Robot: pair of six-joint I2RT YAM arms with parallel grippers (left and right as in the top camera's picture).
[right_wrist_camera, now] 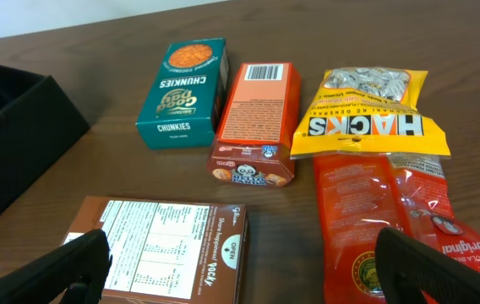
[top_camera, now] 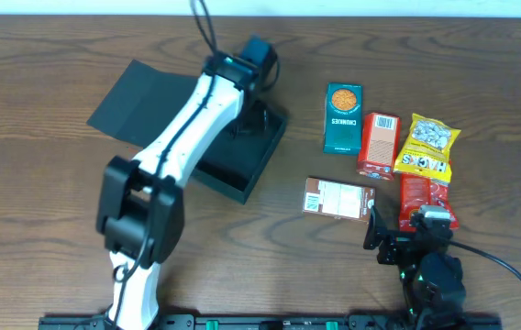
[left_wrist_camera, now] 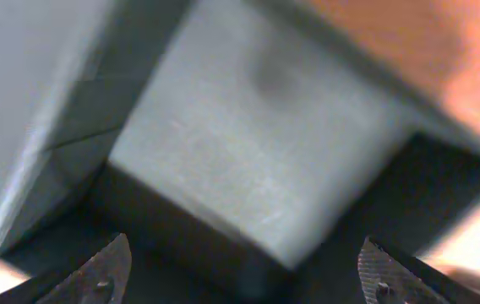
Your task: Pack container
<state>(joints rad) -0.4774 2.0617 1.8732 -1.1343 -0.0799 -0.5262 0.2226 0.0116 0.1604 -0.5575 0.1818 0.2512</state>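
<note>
The container (top_camera: 242,170) is a dark box in the left middle of the table, with its flap lid (top_camera: 141,99) lying open to the left. My left gripper (top_camera: 255,117) is above the box's far end. In the left wrist view its fingers (left_wrist_camera: 244,279) are wide open and empty above the blurred box wall (left_wrist_camera: 257,127). My right gripper (top_camera: 396,231) hovers low at the front right. In the right wrist view it is open (right_wrist_camera: 253,270) and empty between the brown Pocky box (right_wrist_camera: 168,249) and the red bag (right_wrist_camera: 375,219). The container's corner (right_wrist_camera: 12,127) shows at the left.
Snacks lie to the right of the box: a green Chunkies carton (top_camera: 343,117), an orange-red box (top_camera: 379,145), a yellow Hacks bag (top_camera: 426,145), a red bag (top_camera: 418,194) and the brown Pocky box (top_camera: 338,197). The left arm (top_camera: 182,137) spans the box's left side.
</note>
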